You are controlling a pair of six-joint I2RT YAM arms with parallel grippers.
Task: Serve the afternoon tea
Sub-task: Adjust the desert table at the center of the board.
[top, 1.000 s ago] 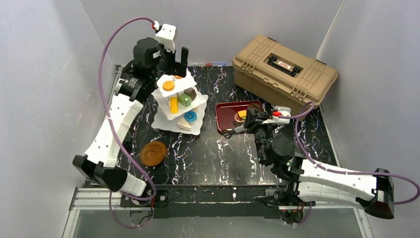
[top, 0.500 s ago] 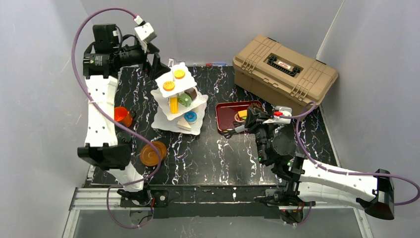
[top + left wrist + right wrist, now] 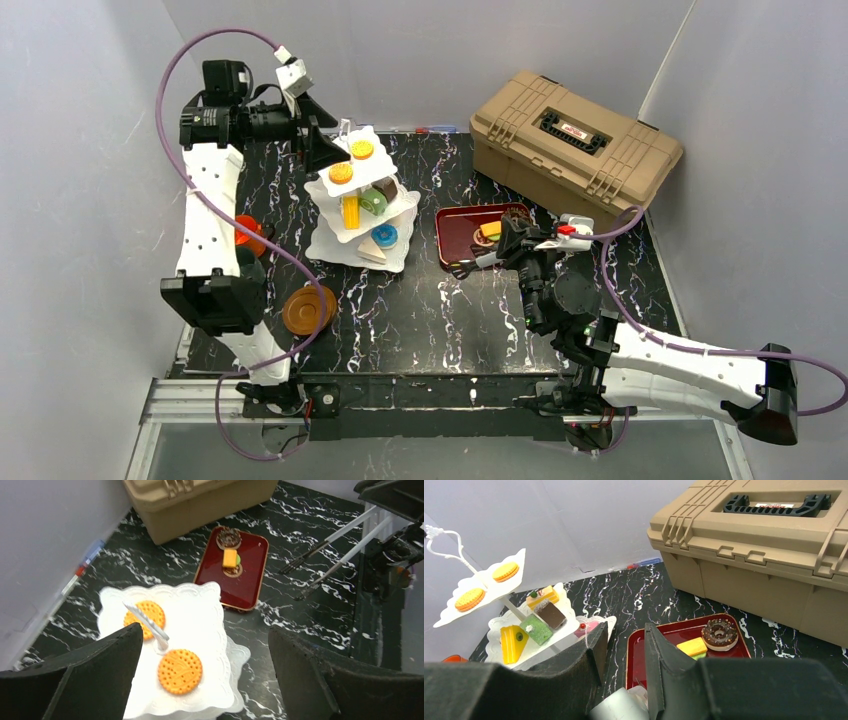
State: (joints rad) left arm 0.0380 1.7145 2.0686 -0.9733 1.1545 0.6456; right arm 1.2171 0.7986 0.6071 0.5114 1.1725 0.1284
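The white three-tier stand [image 3: 358, 205] holds toy pastries; two orange biscuits [image 3: 180, 671] lie on its top plate. My left gripper [image 3: 320, 148] hovers open at the stand's back left, with the top plate's edge below the gap between its fingers [image 3: 95, 675]. A red tray [image 3: 462, 235] carries a chocolate donut [image 3: 720, 634] and a yellow cake [image 3: 691, 646]. My right gripper [image 3: 505, 245] is shut on the metal tongs [image 3: 470, 264], over the tray's near edge. The orange cup [image 3: 247, 233] peeks out beside the left arm. Brown saucers [image 3: 308, 310] sit stacked front left. The dark cup is hidden.
A tan toolbox [image 3: 575, 140] fills the back right corner, just behind the tray. Grey walls close in on three sides. The raised left arm [image 3: 210, 220] spans the table's left edge. Bare marble lies in front between the saucers and the right arm.
The left arm lifted off the stand, swung up to the back left, then brought its gripper back toward the top plate. This uncovered the orange cup. The right arm barely moved.
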